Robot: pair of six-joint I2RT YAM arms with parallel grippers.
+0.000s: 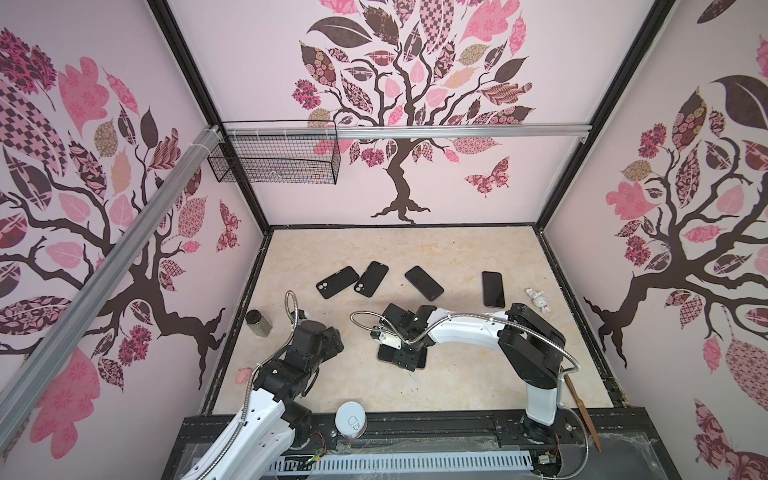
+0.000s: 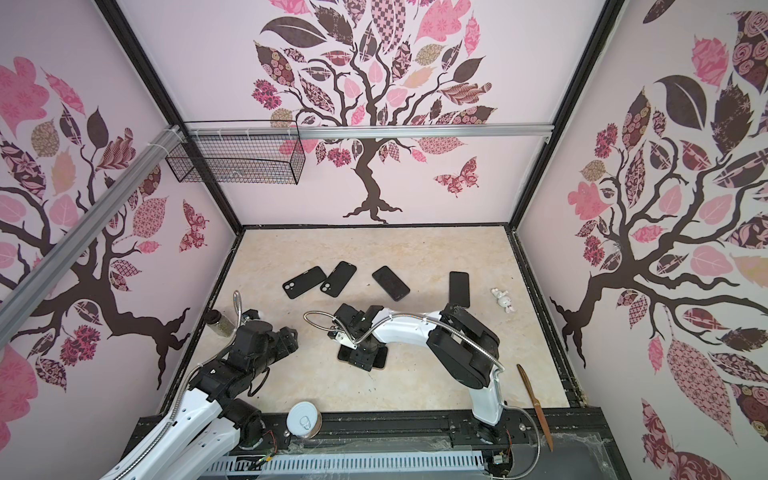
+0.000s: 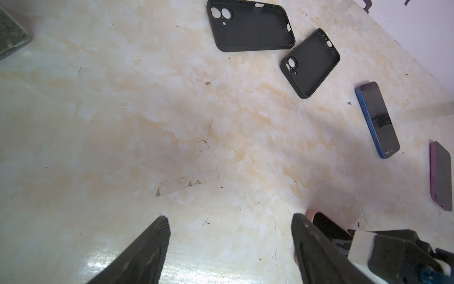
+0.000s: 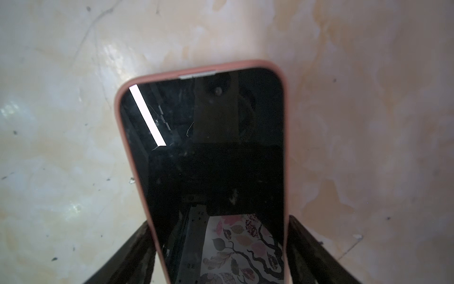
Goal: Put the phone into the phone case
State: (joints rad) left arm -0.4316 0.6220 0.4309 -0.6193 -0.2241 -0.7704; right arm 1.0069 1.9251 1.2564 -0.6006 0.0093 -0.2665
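Your right gripper (image 4: 219, 221) straddles the phone (image 4: 208, 159), pink-edged and flat on the table (image 4: 61, 123); whether it's clamped you cannot tell; your left gripper (image 3: 231, 217) hangs apart, empty.

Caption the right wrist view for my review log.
A pink-edged phone lies screen-up on the marble tabletop, between the fingertips of the right gripper.

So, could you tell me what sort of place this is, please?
Probably a purpose-built robot test booth rather than a home: tree-mural wall panels set in a black metal frame, two robot arms mounted on a base rail, and a marble-look tabletop boxed in on three sides.
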